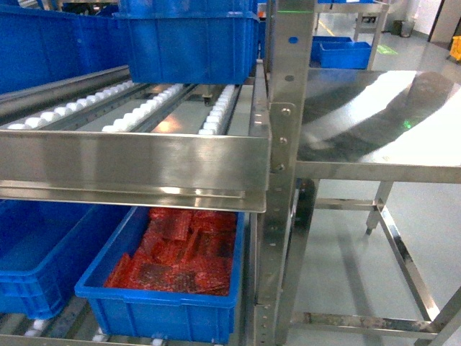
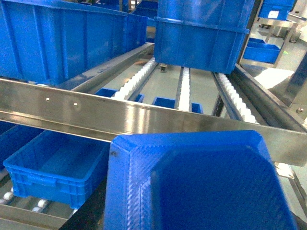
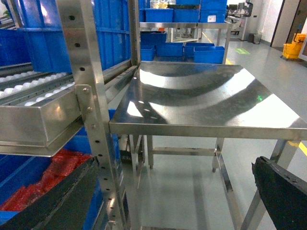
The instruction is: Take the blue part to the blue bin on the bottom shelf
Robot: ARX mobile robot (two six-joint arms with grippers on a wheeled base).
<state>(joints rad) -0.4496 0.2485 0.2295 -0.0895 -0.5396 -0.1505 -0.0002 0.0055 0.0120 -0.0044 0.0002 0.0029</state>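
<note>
The blue part [image 2: 201, 182] fills the lower half of the left wrist view, a dark-blue block with rounded corners held close to the camera. My left gripper [image 2: 192, 211] is shut on it; only a dark finger [image 2: 88, 213] shows at its left side. It hangs in front of the steel rail, above the bottom shelf. An empty blue bin [image 2: 29, 165] sits on the bottom shelf, below and left of the part, also at the lower left of the head view [image 1: 25, 277]. My right gripper [image 3: 163, 191] is open and holds nothing, beside the rack post. Neither gripper shows in the head view.
A second blue bin [image 1: 155, 310] on the bottom shelf holds red parts. More blue bins [image 1: 191, 43] stand on the roller shelf [image 1: 144, 108] above, behind the steel front rail [image 1: 137, 162]. A steel table [image 1: 382, 122] stands to the right of the rack post [image 1: 284, 144].
</note>
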